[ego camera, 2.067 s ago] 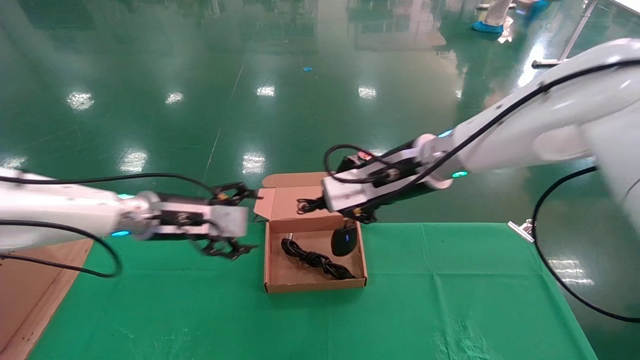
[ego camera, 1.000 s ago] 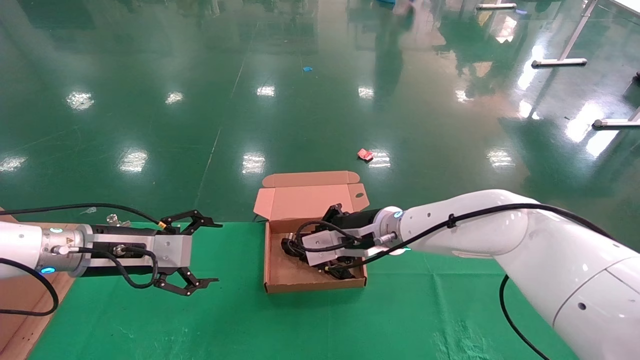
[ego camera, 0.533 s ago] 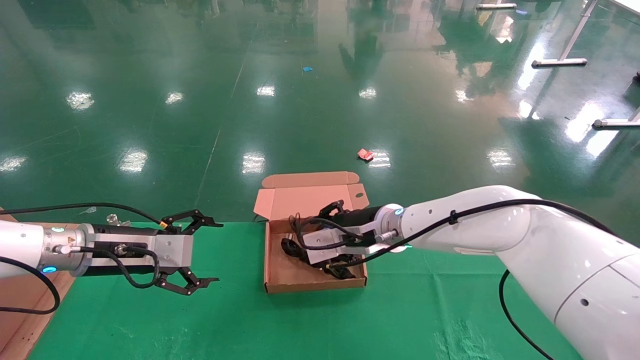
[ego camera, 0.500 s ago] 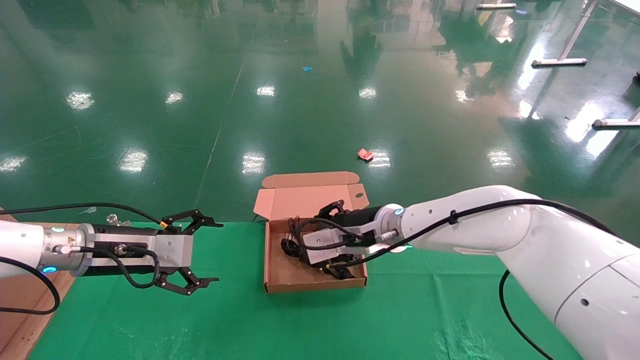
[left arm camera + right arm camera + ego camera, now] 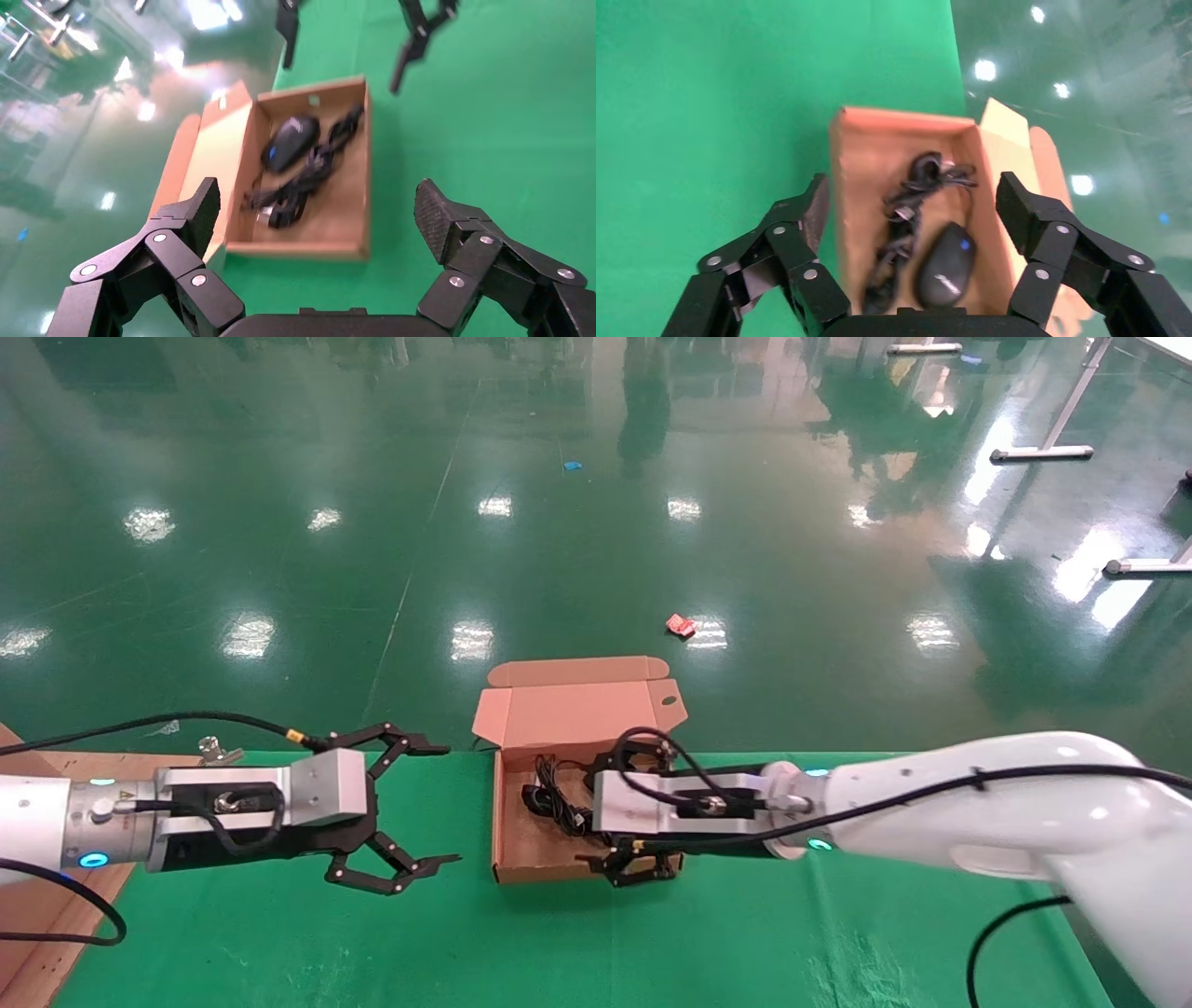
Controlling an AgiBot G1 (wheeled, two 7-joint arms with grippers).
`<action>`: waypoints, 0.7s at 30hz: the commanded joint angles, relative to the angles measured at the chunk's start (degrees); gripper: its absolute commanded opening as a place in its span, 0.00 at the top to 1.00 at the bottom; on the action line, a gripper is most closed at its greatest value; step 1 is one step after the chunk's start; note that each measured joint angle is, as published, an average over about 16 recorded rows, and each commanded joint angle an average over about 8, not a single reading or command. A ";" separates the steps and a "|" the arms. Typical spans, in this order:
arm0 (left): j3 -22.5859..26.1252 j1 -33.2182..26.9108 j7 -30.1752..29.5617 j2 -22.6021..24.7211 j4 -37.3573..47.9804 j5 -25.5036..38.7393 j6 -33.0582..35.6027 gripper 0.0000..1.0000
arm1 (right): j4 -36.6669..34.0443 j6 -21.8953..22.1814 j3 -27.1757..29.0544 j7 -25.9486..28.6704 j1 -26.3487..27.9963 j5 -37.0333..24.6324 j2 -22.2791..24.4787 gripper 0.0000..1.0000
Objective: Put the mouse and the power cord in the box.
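Observation:
The brown box [image 5: 510, 822] stands open on the green cloth, its lid [image 5: 577, 710] tilted back. The power cord [image 5: 556, 800] lies bundled inside; in the right wrist view the cord [image 5: 905, 210] rests beside the black mouse [image 5: 946, 267] on the box floor [image 5: 863, 154]. In the head view the mouse is hidden under my right gripper [image 5: 601, 812], which hovers open over the box's right side, holding nothing. My left gripper [image 5: 449, 803] hangs open just left of the box. The left wrist view shows the mouse [image 5: 290, 140], the cord [image 5: 309, 179] and the box wall [image 5: 309, 247] beyond my left gripper [image 5: 318, 203].
A brown board [image 5: 37, 915] lies under my left arm at the table's left edge, with a metal clip [image 5: 212, 749] at the far edge. Green cloth [image 5: 745, 933] stretches in front and to the right. The table ends at the box's back edge.
My right gripper has opened over the box's right side and is empty. My left gripper has moved right, closer to the box.

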 commanded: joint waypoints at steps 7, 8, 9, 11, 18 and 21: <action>-5.51 4.55 -8.04 -2.78 -8.03 -2.94 2.10 0.00 | 5.53 -5.94 6.64 4.85 -4.34 6.18 5.80 0.00; -6.21 5.12 -9.06 -3.13 -9.05 -3.31 2.37 0.00 | 6.23 -6.69 7.49 5.47 -4.89 6.97 6.54 0.00; -6.88 5.68 -10.05 -3.47 -10.03 -3.67 2.63 0.00 | 6.91 -7.42 8.30 6.06 -5.42 7.73 7.25 0.00; -8.29 6.84 -12.10 -4.18 -12.08 -4.42 3.16 0.00 | 8.32 -8.94 10.00 7.30 -6.53 9.31 8.73 0.00; -13.12 10.83 -19.15 -6.61 -19.13 -6.99 5.01 0.00 | 13.18 -14.15 15.83 11.56 -10.33 14.73 13.83 0.00; -15.17 12.52 -22.14 -7.65 -22.11 -8.08 5.79 0.00 | 15.23 -16.36 18.30 13.36 -11.95 17.03 15.98 0.00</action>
